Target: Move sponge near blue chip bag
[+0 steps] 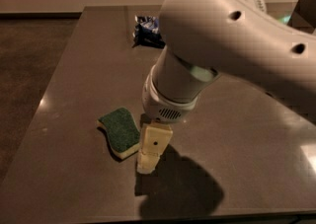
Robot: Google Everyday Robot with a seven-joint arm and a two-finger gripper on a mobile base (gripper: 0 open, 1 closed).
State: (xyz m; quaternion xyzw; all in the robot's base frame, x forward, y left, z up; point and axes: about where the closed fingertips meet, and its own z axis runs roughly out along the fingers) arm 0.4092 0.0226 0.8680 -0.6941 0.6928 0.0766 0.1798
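The sponge (120, 130), dark green on top with a pale yellow underside, lies flat on the dark table (74, 70) at the front left. My gripper (146, 167) points down at the table just right of the sponge, touching or nearly touching its right edge. The blue chip bag (146, 26) lies at the far middle of the table, and my arm (217, 45) hides part of it.
The big white arm covers the middle and right of the table and casts a dark shadow (182, 188) near the front edge. The table's left edge borders a brown floor (24, 70).
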